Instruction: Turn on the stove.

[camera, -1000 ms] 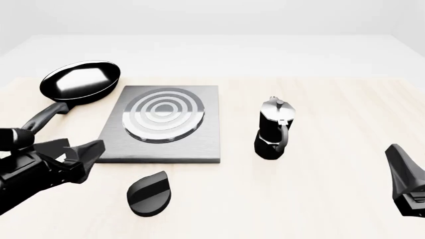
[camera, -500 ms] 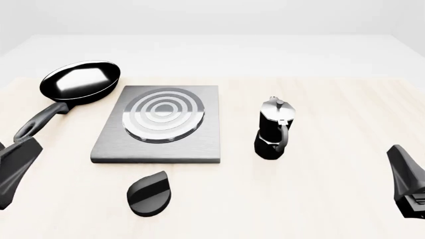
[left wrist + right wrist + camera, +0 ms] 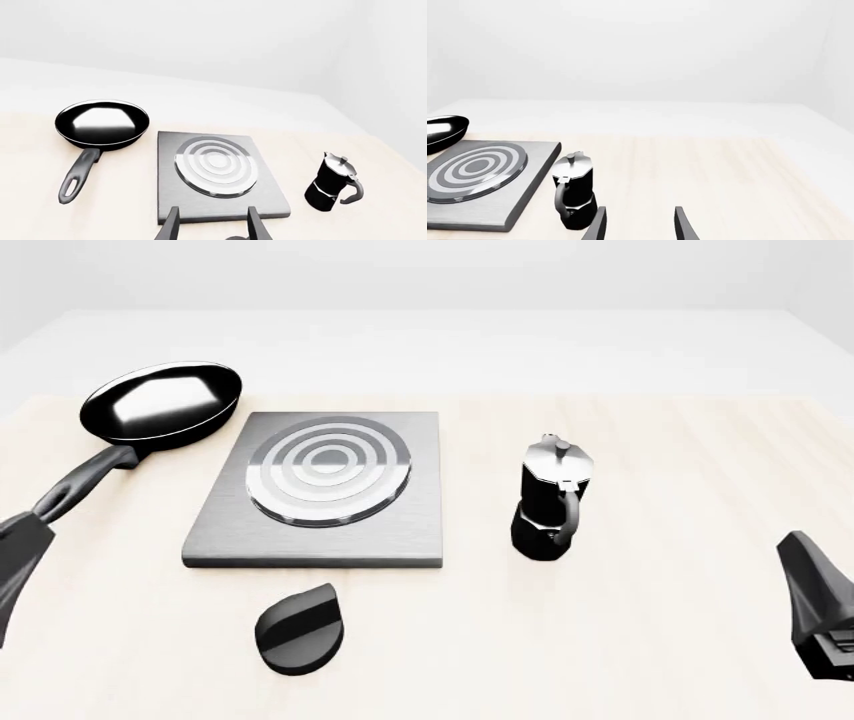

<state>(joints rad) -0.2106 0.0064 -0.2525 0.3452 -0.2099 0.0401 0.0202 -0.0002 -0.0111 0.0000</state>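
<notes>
Grey stove [image 3: 320,495] sits centre-left, its black knob [image 3: 302,628] just below, unobstructed for turning. Left gripper [image 3: 212,229] and right gripper [image 3: 638,225] both hover with jaws wide, empty.

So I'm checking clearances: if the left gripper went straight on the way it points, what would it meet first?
Probably the near edge of the stove: the left gripper has its open jaws framing it, nothing between, though depth is unclear.
</notes>
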